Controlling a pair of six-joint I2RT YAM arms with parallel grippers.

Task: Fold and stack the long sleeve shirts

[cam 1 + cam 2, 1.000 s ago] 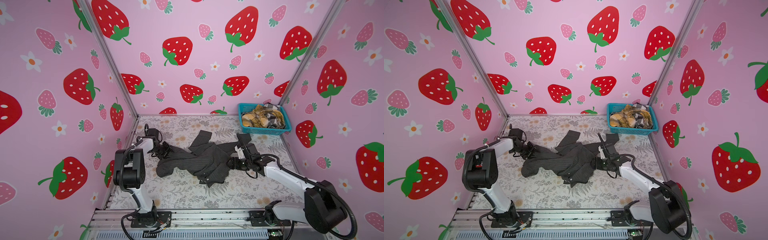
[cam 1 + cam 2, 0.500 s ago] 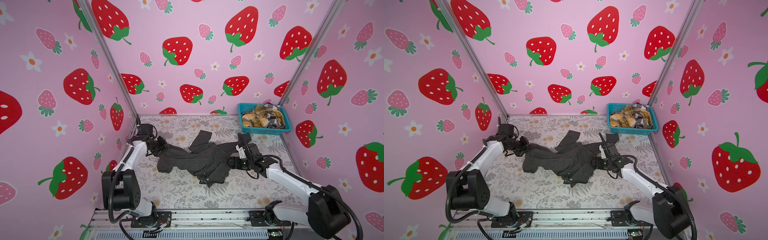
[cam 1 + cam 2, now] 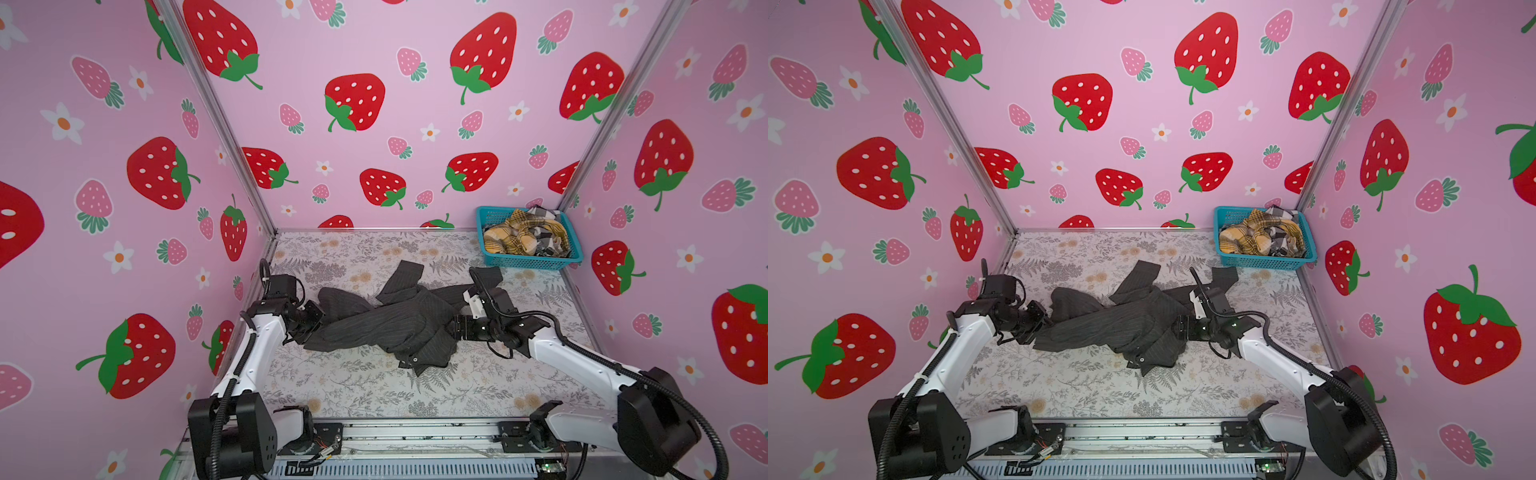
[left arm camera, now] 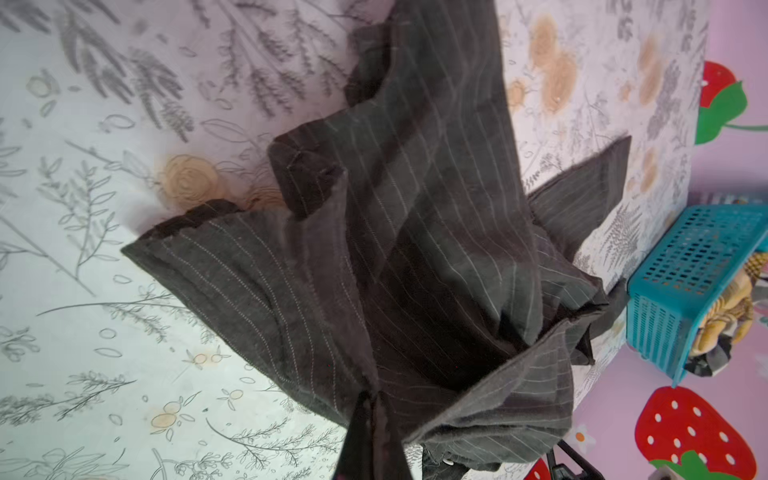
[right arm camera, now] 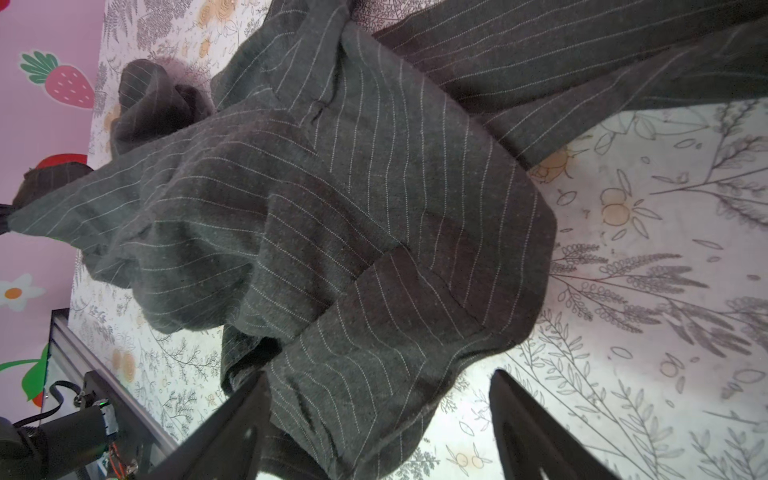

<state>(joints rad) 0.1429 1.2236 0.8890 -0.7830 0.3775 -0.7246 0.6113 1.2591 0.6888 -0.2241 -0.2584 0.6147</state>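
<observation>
Charcoal shirt bunched centrally, table front bare

Materials check
Shirt: matt, fuzzy cloth. Basket: glossy plastic mesh. Mat: smooth printed sheet. Rail: bare metal.

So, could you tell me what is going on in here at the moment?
The robot is working on the dark pinstriped shirt, which lies crumpled on the floral table. The left gripper is shut on its edge at one end; the right gripper stands open at the other, with cloth between its jaws. The yellow plaid shirt and the checked shirt are bunched in the turquoise basket at the far right corner. Nothing is folded yet.
</observation>
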